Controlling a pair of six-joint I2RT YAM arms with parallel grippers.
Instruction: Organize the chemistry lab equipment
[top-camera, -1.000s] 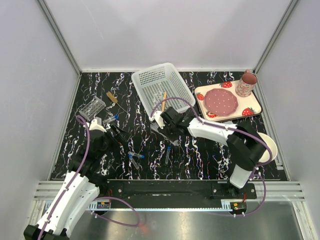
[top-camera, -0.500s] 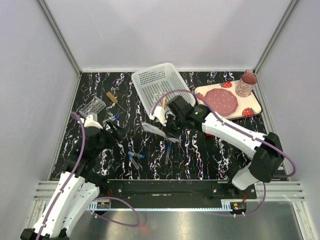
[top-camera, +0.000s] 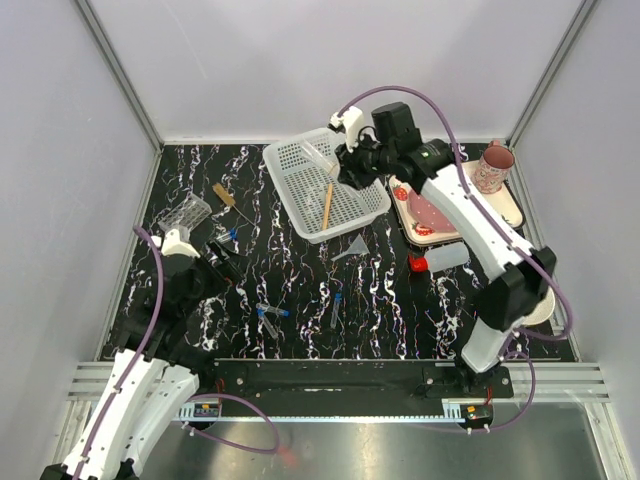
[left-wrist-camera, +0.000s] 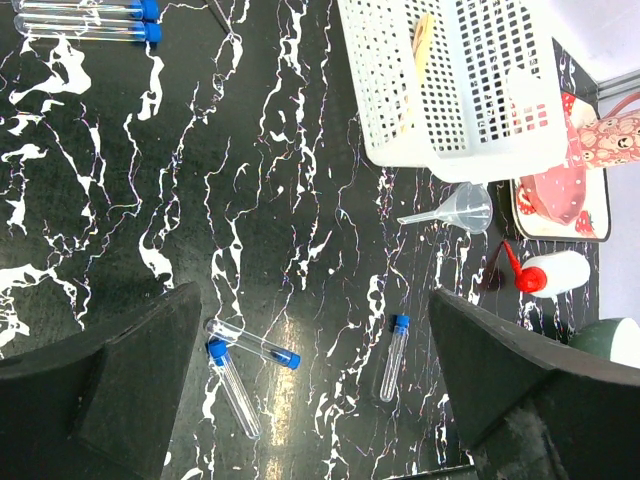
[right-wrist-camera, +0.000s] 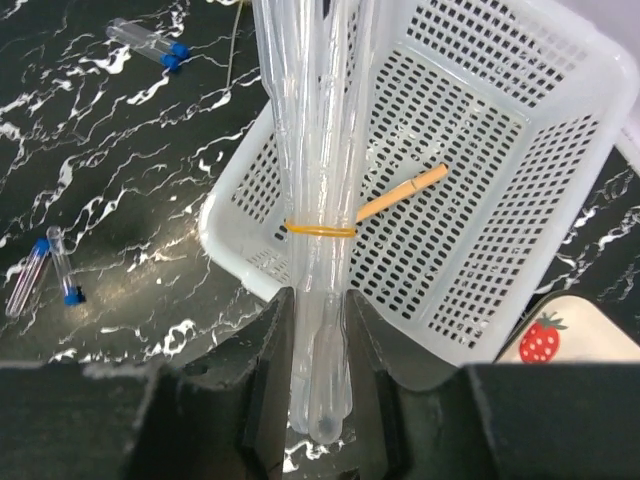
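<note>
Sitting at the black table (top-camera: 290, 285)'s far middle, one white basket (top-camera: 287, 194) holds one wooden stick (top-camera: 327, 207). Above its far right rim, the right gripper (right-wrist-camera: 318, 330) is clamped on one banded bundle of clear pipettes (right-wrist-camera: 315, 150). The left gripper (left-wrist-camera: 312, 300) hovers low at the left, jaws wide apart. Loose on the open marble nearer the arms lie one squeeze bottle (top-camera: 445, 258), one funnel (top-camera: 352, 247) and five blue-capped tubes (left-wrist-camera: 250, 343).

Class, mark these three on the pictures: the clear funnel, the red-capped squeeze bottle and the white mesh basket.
clear funnel (left-wrist-camera: 471, 210): left wrist view, on its cone.
red-capped squeeze bottle (left-wrist-camera: 560, 272): left wrist view, on its translucent body.
white mesh basket (top-camera: 298, 190): top external view, on its bare floor.
</note>
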